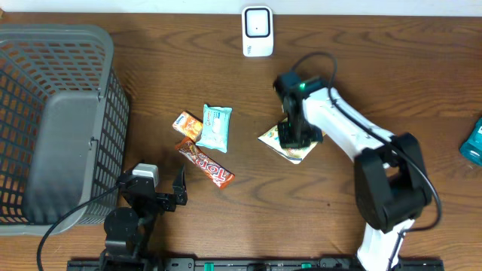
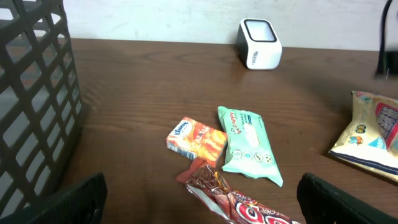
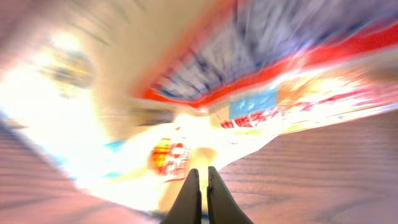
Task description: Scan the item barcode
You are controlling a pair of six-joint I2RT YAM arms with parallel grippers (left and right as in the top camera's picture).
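The barcode scanner [image 1: 257, 30] stands upright at the far edge of the brown surface [image 1: 392, 68]. The snack packet [image 1: 269, 138] lies flat on the robot's side of the scanner and a little to its right, well apart from it. The right hand [image 1: 292, 138] is down on top of that packet. In the wrist view its fingers [image 3: 194, 186] are pressed together with only a sliver between them, their tips at the packet's blurred lower edge. Whether any wrapper is pinched between them I cannot tell. Nearer the robot than the scanner and slightly to its left sits a cluster of three things. A pale green tissue pack [image 1: 215, 128] touches a small orange box [image 1: 188, 123], and a red chocolate bar [image 1: 205, 162] lies just beyond them from the scanner. The left hand [image 1: 154, 190] sits farther still from the scanner, close to the robot's edge, with its fingers spread wide and nothing between them. A grey mesh basket [image 1: 45, 45] stands far to the scanner's left, and a teal pack [image 1: 473, 143] lies far to its right.
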